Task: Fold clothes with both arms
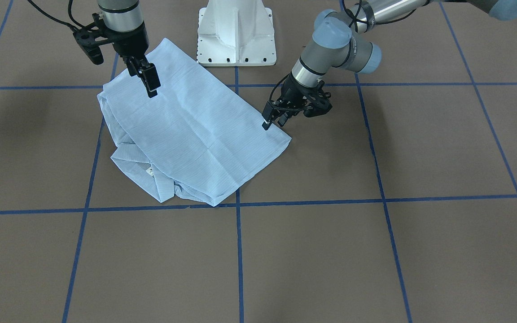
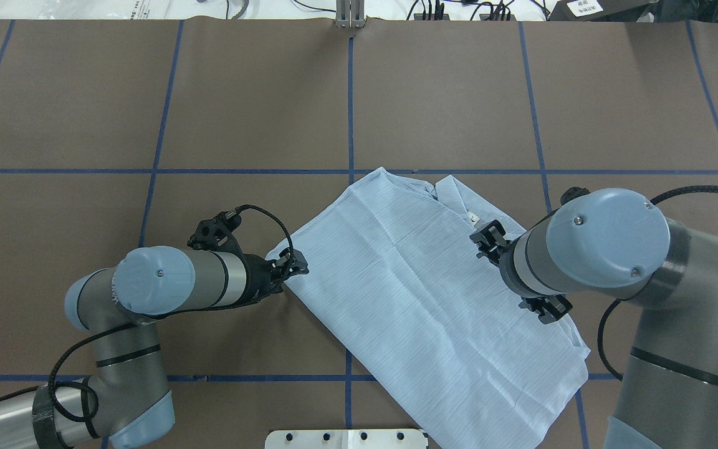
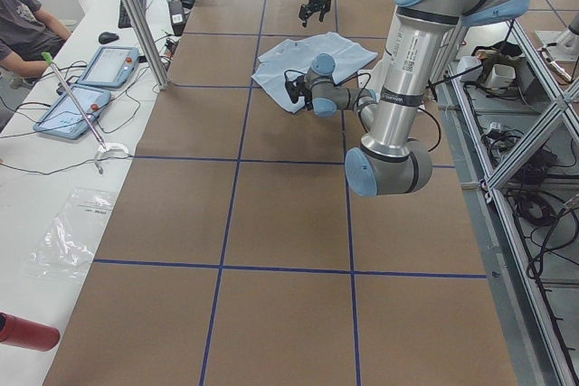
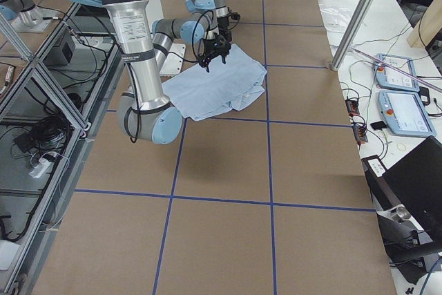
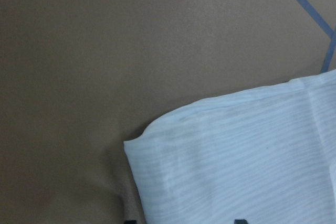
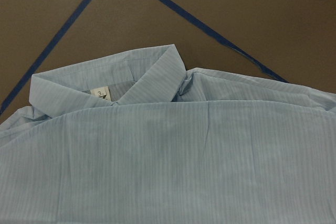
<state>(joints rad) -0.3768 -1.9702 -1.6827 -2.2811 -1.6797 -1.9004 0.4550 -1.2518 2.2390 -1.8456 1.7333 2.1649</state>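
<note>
Hovering low at one side edge, my left gripper (image 1: 270, 122) has hold of nothing. Its wrist view shows two fingertips set well apart at the bottom of the frame, and a rounded corner of the shirt (image 1: 195, 134) lies flat just ahead of them. I judge it sits there, spread, so it can pinch that edge.

My right gripper (image 1: 151, 86) hangs above the opposite side. Its camera looks down on the collar (image 6: 152, 74) and neck label (image 6: 101, 93) just beyond it. The front view shows its fingers, and they are wide open.

Between the two tools the shirt lies partly folded and slantwise on the table (image 1: 375, 251), sleeves tucked under. Having one tool on each side should, I think, let both lift evenly for the next fold.
</note>
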